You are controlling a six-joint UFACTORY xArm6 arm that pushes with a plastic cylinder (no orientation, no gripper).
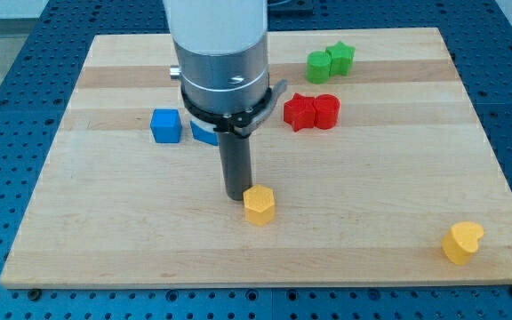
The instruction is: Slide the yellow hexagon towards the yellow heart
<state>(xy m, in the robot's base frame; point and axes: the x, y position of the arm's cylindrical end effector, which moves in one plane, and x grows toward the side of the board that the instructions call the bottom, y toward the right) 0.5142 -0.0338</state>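
Pushing well at this moment meant keeping my tip (236, 196) squarely behind the yellow hexagon (259, 204), which sat just beside the tip on its lower-right, touching or very nearly so. The yellow heart (462, 243) lay well apart, near the worktop's (389, 169) lower-right corner, so the line of travel ran toward the view's right and slightly down; as I judged it, the tip's place at the hexagon's upper-left suited that line, though an off-centre contact could spin the block aside. No claw was fitted, only the rod, so nothing was held. The worktop was a pale wooden board with smooth grain, bare between hexagon and heart. A blue cube (165, 125) and a partly hidden blue block (204, 135) lay behind the rod; two red blocks (312, 112) and two green blocks (331, 61) stood clear of the path, toward the top.
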